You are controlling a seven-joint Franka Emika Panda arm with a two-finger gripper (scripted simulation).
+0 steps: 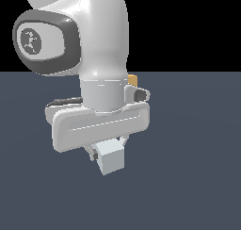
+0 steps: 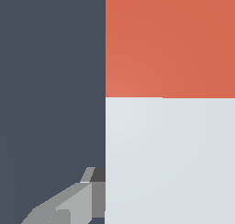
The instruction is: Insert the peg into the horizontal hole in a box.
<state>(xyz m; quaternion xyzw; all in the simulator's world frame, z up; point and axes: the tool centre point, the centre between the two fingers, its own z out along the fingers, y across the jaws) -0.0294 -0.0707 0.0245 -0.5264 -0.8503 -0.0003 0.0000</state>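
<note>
The peg (image 1: pixel 112 161) shows its light grey end below the hand in the exterior view. My gripper (image 1: pixel 107 148) is shut on it, one finger on each side. Close up in the wrist view, the peg (image 2: pixel 170 159) fills half the picture, with its light grey part meeting its red-orange end (image 2: pixel 170 42). One grey finger (image 2: pixel 75 202) presses against the peg's side; the other is hidden behind it. Only a small tan corner of the box (image 1: pixel 133 79) peeks out behind the arm. The hole is hidden.
The large white arm (image 1: pixel 101 40) fills the upper middle of the exterior view and blocks most of what lies behind it. A dark blue-grey floor (image 1: pixel 197 168) spreads under everything.
</note>
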